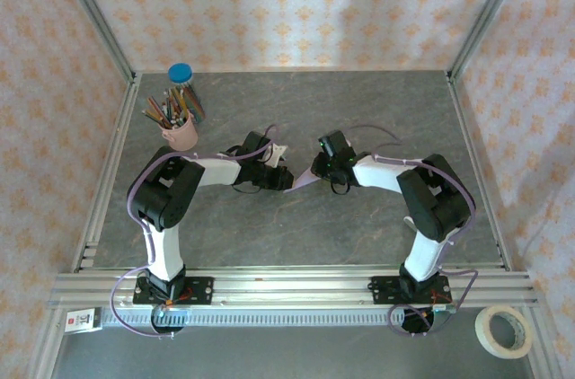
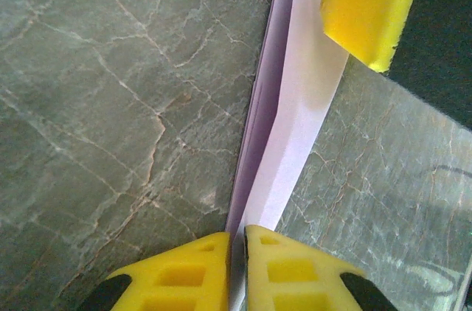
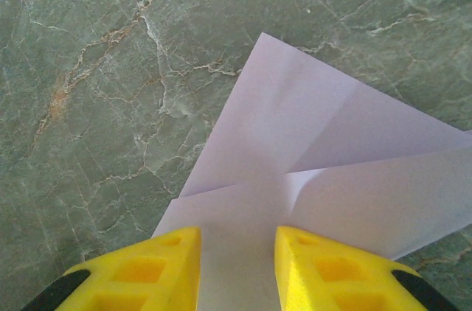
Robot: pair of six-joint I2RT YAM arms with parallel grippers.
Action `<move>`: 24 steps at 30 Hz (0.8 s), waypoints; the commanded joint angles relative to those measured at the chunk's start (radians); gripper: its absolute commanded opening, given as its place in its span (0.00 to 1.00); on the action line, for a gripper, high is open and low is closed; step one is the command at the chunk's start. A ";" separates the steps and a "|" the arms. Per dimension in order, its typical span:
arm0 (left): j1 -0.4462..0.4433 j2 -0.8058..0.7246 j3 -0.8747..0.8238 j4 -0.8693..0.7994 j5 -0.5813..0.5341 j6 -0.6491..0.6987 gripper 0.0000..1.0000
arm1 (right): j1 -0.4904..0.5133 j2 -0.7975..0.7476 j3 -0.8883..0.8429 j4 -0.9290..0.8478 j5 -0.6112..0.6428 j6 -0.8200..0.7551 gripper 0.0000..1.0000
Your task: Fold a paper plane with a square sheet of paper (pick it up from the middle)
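The folded lilac sheet of paper is found at the middle of the grey marbled surface, between the two arms. The left pincer is clamped on its narrow end. The right pincer is held apart, with paper seen in the gap.

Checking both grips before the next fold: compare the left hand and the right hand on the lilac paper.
The left hand has its fingers almost together, pinching the lilac paper; the right hand has its fingers well apart. The left hand meets the paper edge-on, the right hand has its flat creased face across the gap. Both have yellow fingers over the grey marbled table.
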State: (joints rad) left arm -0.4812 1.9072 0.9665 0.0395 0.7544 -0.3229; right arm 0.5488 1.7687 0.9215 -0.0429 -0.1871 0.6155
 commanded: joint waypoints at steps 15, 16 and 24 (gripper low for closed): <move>-0.002 -0.156 0.023 -0.088 -0.231 -0.063 0.28 | -0.013 0.132 0.087 -0.155 0.002 -0.212 0.32; -0.002 -0.162 0.022 -0.077 -0.225 -0.067 0.29 | -0.013 0.136 0.092 -0.159 -0.003 -0.218 0.32; -0.029 -0.126 0.027 0.043 -0.042 -0.119 0.21 | -0.018 0.150 0.105 -0.158 -0.039 -0.223 0.28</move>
State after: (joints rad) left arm -0.4915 1.7588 0.9745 0.0227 0.6361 -0.4118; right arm 0.5392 1.8565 1.0409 -0.0963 -0.2173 0.4095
